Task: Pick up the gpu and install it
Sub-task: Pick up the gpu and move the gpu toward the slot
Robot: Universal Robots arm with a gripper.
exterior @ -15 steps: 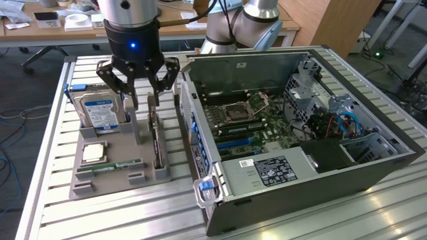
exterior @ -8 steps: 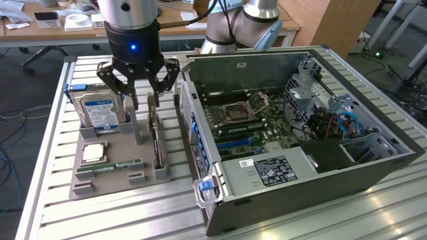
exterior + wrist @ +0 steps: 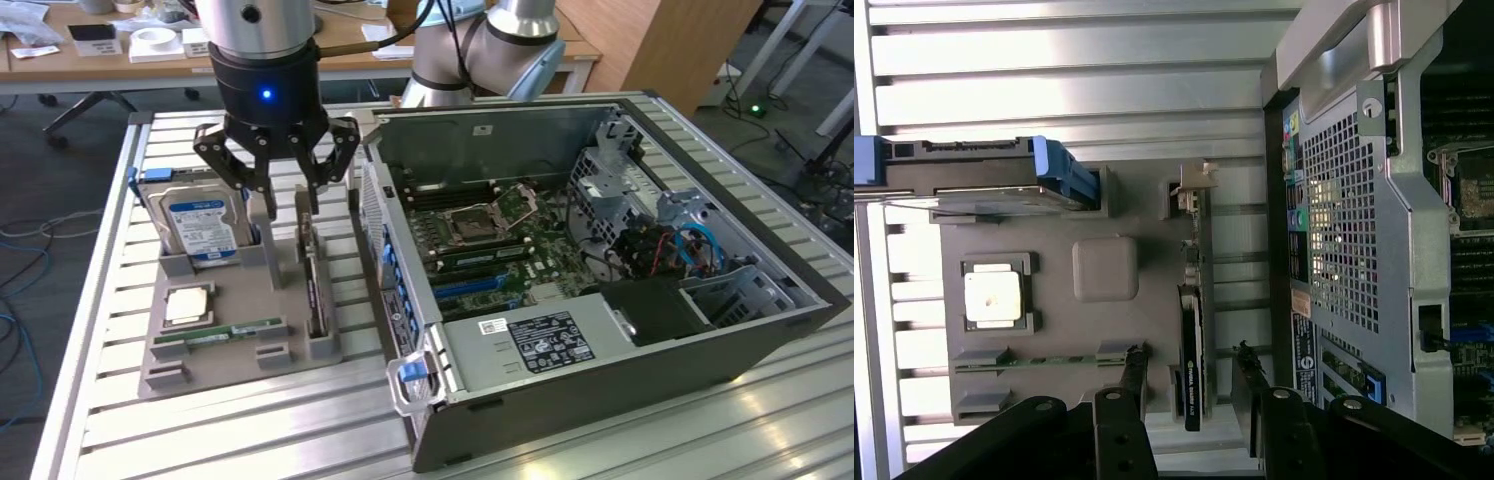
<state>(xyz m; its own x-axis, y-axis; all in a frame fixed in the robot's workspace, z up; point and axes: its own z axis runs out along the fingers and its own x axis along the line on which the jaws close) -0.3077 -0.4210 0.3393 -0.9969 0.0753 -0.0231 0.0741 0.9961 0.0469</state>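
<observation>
The gpu [image 3: 311, 272] stands on its long edge in a slot of the grey holder tray [image 3: 254, 290], between the hard drive and the computer case. In the wrist view the gpu [image 3: 1192, 350] is a thin dark strip seen edge-on, with its silvery bracket at the far end. My gripper [image 3: 294, 200] hangs directly above the card's middle, open. Its fingers [image 3: 1134, 385] straddle the card with a gap on each side, and nothing is held.
The tray [image 3: 1104, 215] also carries an upright hard drive [image 3: 200, 222], a CPU [image 3: 187, 303] and a green memory stick [image 3: 220, 333]. The open computer case [image 3: 601, 250] lies close beside the tray on the exterior view's right, motherboard and blue slots [image 3: 474, 285] exposed. Slatted metal table [image 3: 240, 430].
</observation>
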